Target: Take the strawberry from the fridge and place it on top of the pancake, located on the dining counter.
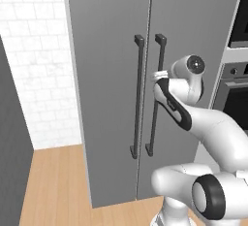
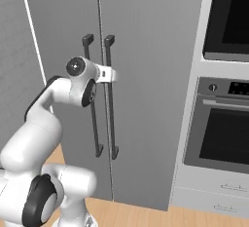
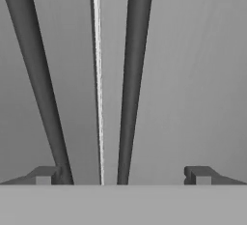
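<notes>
Fridge (image 1: 111, 74) shut, so strawberry presumably inside, unseen. Pincer (image 3: 120, 175) fully open, holding nothing, its fingertips (image 3: 43, 175) straddling both door handles. Right handle (image 3: 132, 74) sits betw. them; I'd move straight forward, then close & pull.

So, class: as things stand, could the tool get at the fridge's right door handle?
Probably yes. The open tool faces the closed fridge, its fingertips either side of the right handle, with nothing held.
</notes>
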Robot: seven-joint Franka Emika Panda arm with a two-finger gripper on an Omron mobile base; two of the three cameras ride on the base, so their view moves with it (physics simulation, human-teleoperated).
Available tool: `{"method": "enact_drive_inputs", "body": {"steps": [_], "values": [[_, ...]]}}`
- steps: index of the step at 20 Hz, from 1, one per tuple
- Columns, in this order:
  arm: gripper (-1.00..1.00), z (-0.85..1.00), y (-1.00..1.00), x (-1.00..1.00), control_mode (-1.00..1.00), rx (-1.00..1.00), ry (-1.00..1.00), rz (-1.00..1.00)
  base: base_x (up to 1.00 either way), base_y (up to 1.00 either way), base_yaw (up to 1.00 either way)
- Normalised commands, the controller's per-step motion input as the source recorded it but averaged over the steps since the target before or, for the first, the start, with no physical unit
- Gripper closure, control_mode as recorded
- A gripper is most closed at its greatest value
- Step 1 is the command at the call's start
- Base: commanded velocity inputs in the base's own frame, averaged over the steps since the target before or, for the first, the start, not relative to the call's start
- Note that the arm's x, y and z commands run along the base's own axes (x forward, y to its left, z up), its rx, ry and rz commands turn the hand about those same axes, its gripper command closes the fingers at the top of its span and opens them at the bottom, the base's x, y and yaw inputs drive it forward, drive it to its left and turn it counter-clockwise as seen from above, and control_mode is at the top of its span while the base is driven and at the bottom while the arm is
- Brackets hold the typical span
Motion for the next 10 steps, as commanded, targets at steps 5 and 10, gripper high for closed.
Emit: {"method": "enact_drive_inputs", "body": {"steps": [5, 10], "values": [[-1.0, 0.0, 0.0, 0.27, -1.0, 0.07, -0.13, 0.0, 0.0, 0.0, 0.0], [-1.0, 0.0, 0.0, 0.37, -1.0, 0.05, -0.05, 0.0, 0.0, 0.0, 0.0]]}}
